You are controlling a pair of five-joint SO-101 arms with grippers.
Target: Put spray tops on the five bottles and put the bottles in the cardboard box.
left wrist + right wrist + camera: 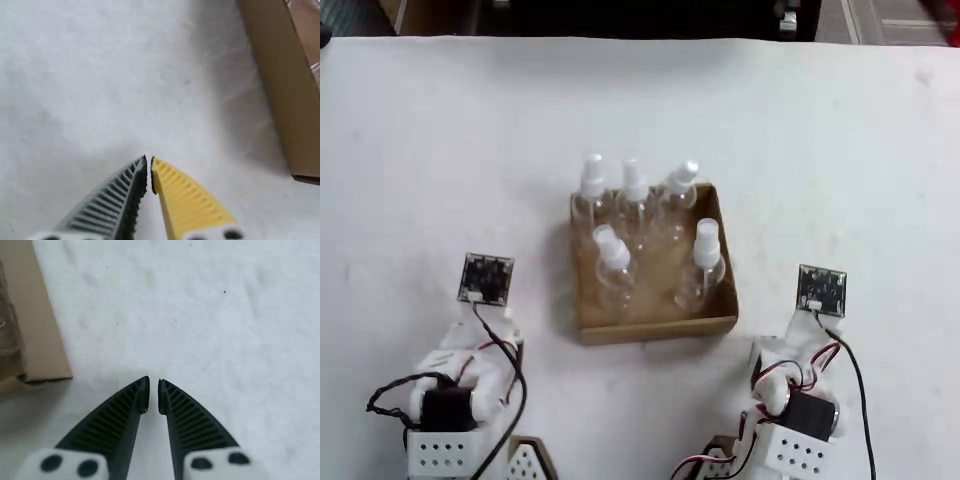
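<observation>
Left gripper [149, 162] and right gripper [153, 385] are both pinched shut and empty, one either side of the shallow brown cardboard box [655, 326]. Inside the box stand five clear plastic bottles [612, 275] wearing white spray tops [706, 235]. The task looks finished; any further move should stay clear of the box.

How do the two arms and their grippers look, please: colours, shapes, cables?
The left gripper has one grey and one yellow ribbed, pointed finger; the right gripper has two black ones. The left arm and right arm are white with black motors, black and red cables and a square black board each.
</observation>
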